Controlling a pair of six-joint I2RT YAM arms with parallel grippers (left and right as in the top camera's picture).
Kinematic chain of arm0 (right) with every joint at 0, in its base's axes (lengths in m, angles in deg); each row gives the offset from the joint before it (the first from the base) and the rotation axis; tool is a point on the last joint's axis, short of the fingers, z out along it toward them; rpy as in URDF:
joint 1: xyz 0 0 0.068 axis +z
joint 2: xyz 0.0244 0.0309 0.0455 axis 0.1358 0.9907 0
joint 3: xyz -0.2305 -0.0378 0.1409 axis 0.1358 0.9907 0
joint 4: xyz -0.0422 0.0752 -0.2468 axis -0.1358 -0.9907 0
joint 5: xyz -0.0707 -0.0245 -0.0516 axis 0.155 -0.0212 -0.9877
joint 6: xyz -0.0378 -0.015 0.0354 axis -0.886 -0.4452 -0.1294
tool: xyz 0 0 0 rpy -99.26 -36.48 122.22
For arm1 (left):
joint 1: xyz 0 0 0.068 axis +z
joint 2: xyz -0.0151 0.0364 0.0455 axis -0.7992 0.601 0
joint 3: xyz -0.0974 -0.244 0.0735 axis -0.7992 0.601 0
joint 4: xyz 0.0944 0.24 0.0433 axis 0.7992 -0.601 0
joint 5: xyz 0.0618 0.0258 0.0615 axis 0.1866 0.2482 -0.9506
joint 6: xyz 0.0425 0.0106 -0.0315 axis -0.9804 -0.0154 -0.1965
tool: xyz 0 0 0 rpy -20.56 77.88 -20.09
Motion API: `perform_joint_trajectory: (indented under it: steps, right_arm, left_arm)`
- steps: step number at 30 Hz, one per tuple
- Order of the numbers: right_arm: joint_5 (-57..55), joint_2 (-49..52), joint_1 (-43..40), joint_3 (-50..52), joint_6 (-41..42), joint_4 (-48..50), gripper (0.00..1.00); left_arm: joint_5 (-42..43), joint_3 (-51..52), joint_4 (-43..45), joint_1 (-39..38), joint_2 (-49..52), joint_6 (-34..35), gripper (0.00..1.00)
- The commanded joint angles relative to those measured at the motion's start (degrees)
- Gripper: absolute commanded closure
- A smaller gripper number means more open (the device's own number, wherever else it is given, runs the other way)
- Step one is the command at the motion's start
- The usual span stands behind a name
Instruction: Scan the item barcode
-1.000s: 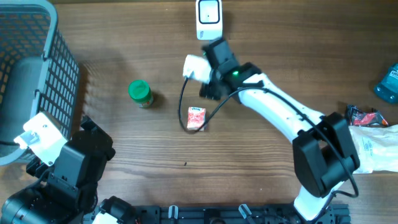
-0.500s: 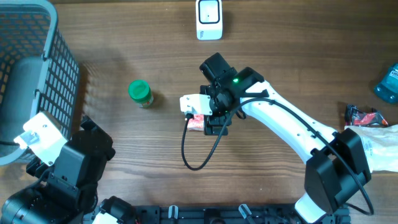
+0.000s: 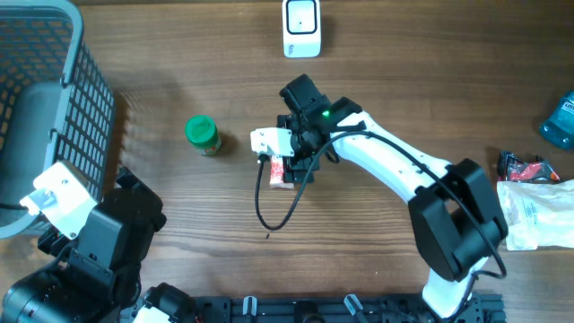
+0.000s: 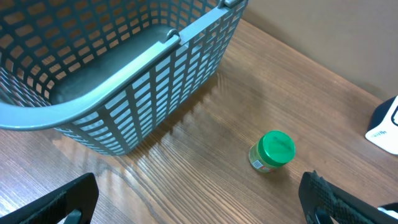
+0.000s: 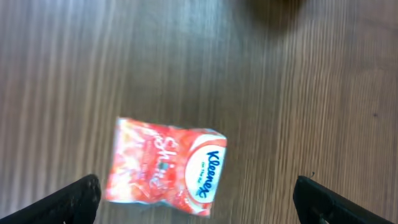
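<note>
A small red-and-white Kleenex tissue pack (image 5: 166, 167) lies flat on the wooden table, also seen in the overhead view as the pack (image 3: 280, 172). My right gripper (image 5: 202, 202) hangs open just above it, one dark fingertip on each side and neither touching. A white barcode scanner (image 3: 300, 27) stands at the table's far edge. A green-lidded jar (image 4: 272, 151) sits left of the pack. My left gripper (image 4: 202, 202) is open and holds nothing, high over bare wood near the front left.
A grey mesh basket (image 3: 54, 99) fills the left side. At the right edge lie a blue bottle (image 3: 560, 120), a red-and-black packet (image 3: 529, 168) and a white bag (image 3: 538, 215). A black cable (image 3: 269, 206) loops below the right wrist.
My right arm has swung from beside the scanner toward the front and left, and now hovers over the tissue pack. The left arm has not moved.
</note>
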State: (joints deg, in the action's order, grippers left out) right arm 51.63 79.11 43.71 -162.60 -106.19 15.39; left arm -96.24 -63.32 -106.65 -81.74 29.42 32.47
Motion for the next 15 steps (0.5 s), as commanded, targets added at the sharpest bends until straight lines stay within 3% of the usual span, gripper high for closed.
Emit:
perform_joint_trajectory:
  steps: [1, 15]
  right_arm:
    - [-2.03, 2.91, -0.22, 0.17, 2.82, 0.33, 0.0]
    - [-2.64, 3.48, -0.17, 8.76, 4.98, 7.37, 0.0]
  left_arm:
    - [-0.13, -0.42, -0.02, 0.52, 0.17, 0.92, 0.0]
    - [-0.13, -0.42, -0.02, 0.52, 0.17, 0.92, 0.0]
